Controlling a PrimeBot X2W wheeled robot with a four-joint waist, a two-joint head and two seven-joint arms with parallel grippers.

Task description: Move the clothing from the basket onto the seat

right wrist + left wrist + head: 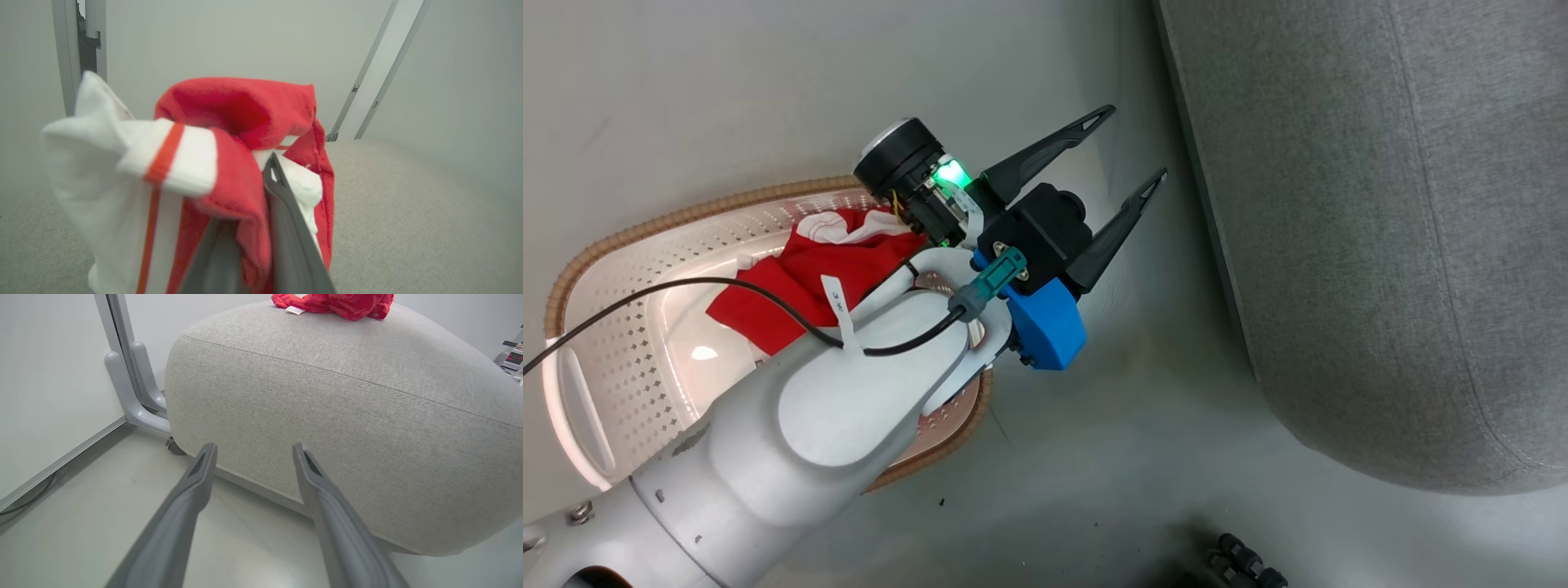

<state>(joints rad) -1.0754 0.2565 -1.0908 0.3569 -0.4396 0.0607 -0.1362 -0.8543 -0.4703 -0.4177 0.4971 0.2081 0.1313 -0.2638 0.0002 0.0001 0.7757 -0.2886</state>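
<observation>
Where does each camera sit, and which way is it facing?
Head view: high up, looking down on the basket, floor and seat; pale left arm and open left gripper show.
Left wrist view: low, facing the seat's side; its open fingers show.
Right wrist view: over the seat top; right gripper shut on the jersey.
Shared: head and left wrist views both show the seat.

My left gripper [253, 449] rises from the bottom centre, fingers spread wide with nothing between them, above the pale floor [94, 506]. The grey seat [335, 416] bulks across centre and right. A crumpled red garment [343, 303] lies on its top, at the upper edge. A grey partition post [128, 379] stands upper left.
</observation>
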